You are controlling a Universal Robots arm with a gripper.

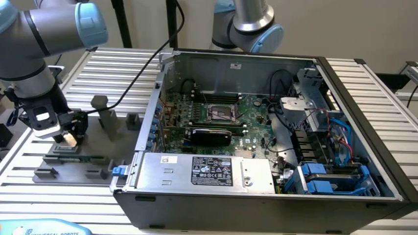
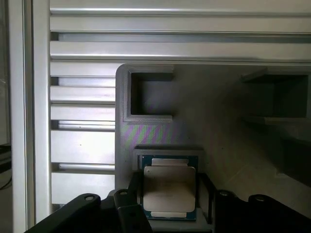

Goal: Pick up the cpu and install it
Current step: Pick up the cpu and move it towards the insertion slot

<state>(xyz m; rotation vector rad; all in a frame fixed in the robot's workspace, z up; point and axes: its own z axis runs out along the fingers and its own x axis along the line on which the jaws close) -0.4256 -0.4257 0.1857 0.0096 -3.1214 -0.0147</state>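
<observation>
While the arm (image 1: pixel 33 73) points downward, pincer (image 1: pixel 67 138) overhangs cpu (image 2: pixel 169 189).

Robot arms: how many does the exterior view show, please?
2: one arm at the exterior view's left, over the fixture; another arm behind the computer. More may be hidden.

Over on the bench, the gripper (image 1: pixel 68 137) stood above a pale speck too small to tell for the cpu. The arm (image 1: pixel 33 44) ran out of frame at the upper corner, and a second arm (image 1: pixel 251 24) was cut off above one joint. From the wrist, dark gripper parts covered the pocket's sides beside the cpu (image 2: pixel 169 189), and the grey fixture (image 2: pixel 228 126) blurred away out of frame.
</observation>
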